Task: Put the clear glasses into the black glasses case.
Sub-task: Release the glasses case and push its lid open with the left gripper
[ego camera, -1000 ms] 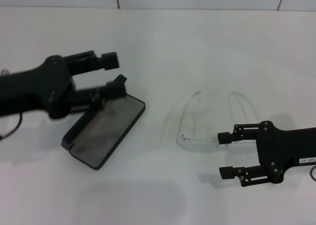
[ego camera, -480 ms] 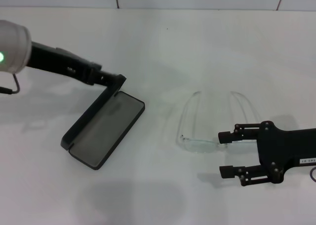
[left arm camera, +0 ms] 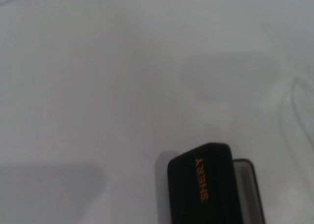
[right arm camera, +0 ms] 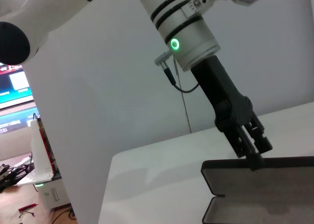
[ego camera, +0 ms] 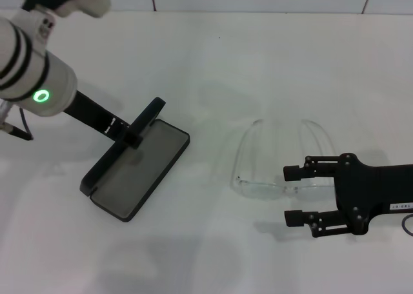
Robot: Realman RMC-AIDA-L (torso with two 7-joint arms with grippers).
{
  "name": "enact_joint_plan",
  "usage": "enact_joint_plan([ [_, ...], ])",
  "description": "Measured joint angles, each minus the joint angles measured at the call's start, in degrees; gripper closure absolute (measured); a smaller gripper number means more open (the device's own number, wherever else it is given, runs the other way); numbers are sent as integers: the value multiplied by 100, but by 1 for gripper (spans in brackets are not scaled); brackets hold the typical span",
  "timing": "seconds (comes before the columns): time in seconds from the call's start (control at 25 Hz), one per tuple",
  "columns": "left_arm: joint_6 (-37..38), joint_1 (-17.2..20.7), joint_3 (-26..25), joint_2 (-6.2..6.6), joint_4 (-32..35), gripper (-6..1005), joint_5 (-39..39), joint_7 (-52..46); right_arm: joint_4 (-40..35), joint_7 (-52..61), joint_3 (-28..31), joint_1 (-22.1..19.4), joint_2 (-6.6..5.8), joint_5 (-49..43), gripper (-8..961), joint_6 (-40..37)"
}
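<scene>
While the black glasses case (ego camera: 135, 171) lies open, the clear glasses (ego camera: 274, 158) rest beside it

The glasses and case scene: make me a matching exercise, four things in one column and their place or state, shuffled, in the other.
Things:
1. clear glasses
2. black glasses case
3. left pincer
4. right pincer

Places or states:
A. lying open, grey lining up
B. open, fingers well above the table on the glasses' side
C. on the raised lid's edge
D. flat on the table, temples pointing away from the robot

Pairs: 1-D, 2-A, 3-C, 4-B
</scene>
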Motion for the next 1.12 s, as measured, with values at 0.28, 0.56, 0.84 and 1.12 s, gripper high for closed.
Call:
enact_joint_plan([
  [0.28,-51,-116,253,-7,-243,321,200,-104,25,-3,-23,-3,7,13,215,5],
  [0.56,-181,-131,310,-5,-390,349,214,-117,69,-12,-2,4,9,21,216,10],
  [0.84,-197,-96,566,2,-350,379,223,-25,79,-14,3,-6,9,21,216,55],
  [1.12,-240,-118,578,-4,-326,529,234,-7,82,-14,3,-22,9,22,215,65],
])
